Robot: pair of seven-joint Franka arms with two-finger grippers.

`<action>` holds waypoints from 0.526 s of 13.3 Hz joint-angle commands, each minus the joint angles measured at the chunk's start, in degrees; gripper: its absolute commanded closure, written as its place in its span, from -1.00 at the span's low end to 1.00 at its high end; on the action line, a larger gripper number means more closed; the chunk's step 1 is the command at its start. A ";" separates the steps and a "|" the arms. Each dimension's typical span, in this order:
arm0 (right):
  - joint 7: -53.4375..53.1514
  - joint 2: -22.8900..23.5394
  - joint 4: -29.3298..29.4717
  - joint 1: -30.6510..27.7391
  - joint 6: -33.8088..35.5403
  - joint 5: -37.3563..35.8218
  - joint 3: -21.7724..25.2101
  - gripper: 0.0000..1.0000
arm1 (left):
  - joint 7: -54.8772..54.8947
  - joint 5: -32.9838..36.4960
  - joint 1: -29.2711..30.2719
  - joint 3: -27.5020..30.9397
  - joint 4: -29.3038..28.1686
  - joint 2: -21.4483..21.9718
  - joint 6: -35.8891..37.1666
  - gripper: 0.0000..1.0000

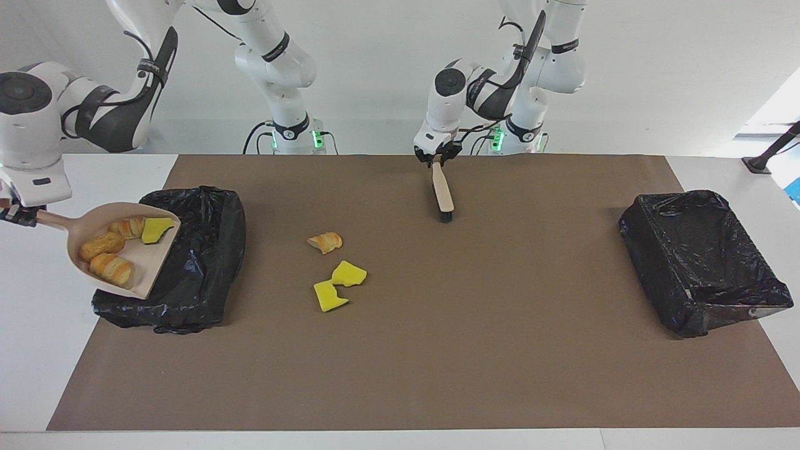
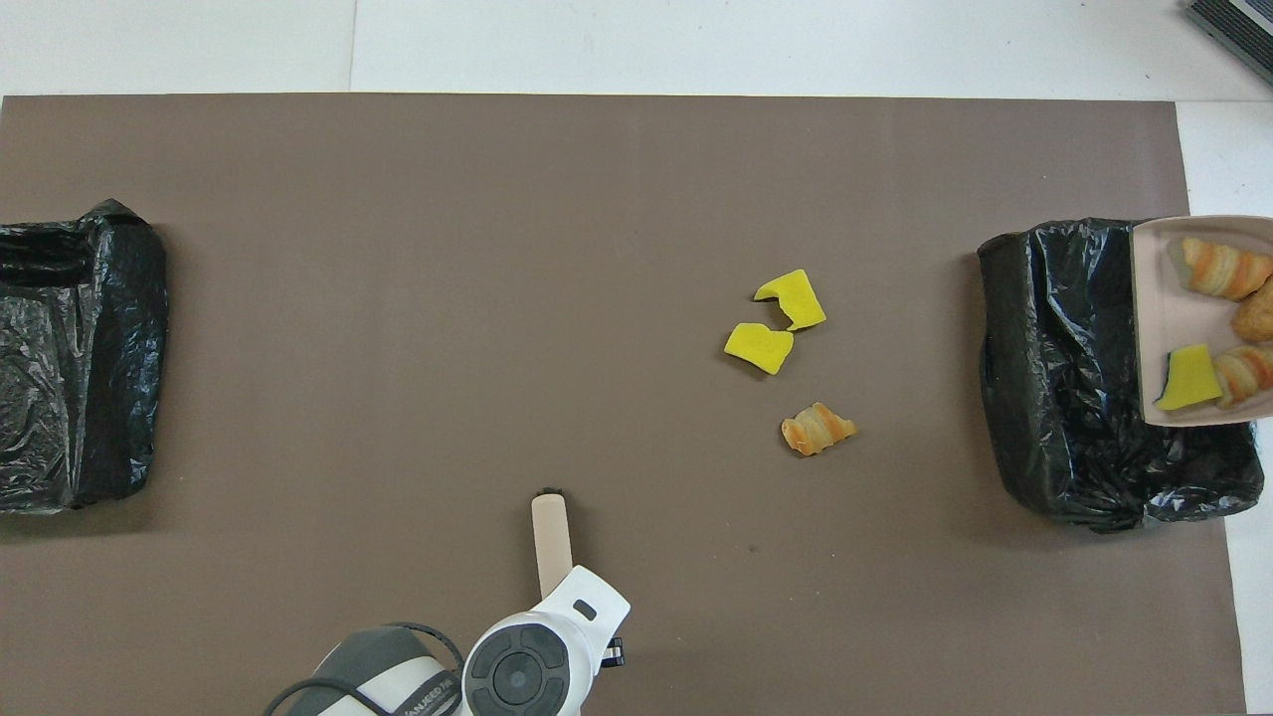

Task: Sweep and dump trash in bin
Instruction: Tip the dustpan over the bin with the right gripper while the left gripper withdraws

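Yellow-orange trash (image 1: 334, 272) on mat, well apart from left gripper (image 1: 437, 157).

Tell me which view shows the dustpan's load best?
Facing view: the whole dustpan shows, held by the right gripper over the bin, with three bread lumps and a sponge chunk. Overhead crops the pan at the frame edge, cutting off some lumps.
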State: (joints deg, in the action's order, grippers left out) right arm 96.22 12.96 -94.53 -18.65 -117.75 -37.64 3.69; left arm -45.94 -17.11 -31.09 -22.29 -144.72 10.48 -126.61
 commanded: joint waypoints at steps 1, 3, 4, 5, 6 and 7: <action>1.77 -2.58 -4.68 0.54 -2.39 -6.37 -0.08 1.00 | -0.37 -0.73 3.03 0.58 3.02 -0.37 0.92 -1.00; 1.86 -3.73 -7.06 -0.16 -4.94 -11.03 -0.08 1.00 | -0.11 -0.73 6.10 0.76 5.84 -0.46 3.47 -1.00; 1.86 -3.73 -7.07 0.36 -4.51 -11.92 -0.08 1.00 | 0.06 -0.73 9.34 0.76 7.76 -0.37 5.30 -1.00; 1.86 -3.65 -6.81 0.80 -3.99 -12.11 -0.08 1.00 | 0.15 -0.64 12.60 0.76 11.18 -0.54 8.46 -1.00; 1.69 -3.47 -6.37 1.41 -3.72 -12.28 -0.08 1.00 | 0.24 -0.12 15.06 0.76 14.43 -1.16 11.71 -1.00; 1.77 -3.38 -5.84 1.68 -3.63 -13.85 -0.08 1.00 | 0.24 0.32 17.18 0.76 17.51 -2.21 13.74 -1.00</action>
State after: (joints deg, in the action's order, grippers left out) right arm 96.25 11.30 -99.29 -17.42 -120.83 -48.96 3.66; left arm -45.78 -17.14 -17.56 -21.08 -133.15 10.36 -117.85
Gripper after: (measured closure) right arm 0.687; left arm 0.000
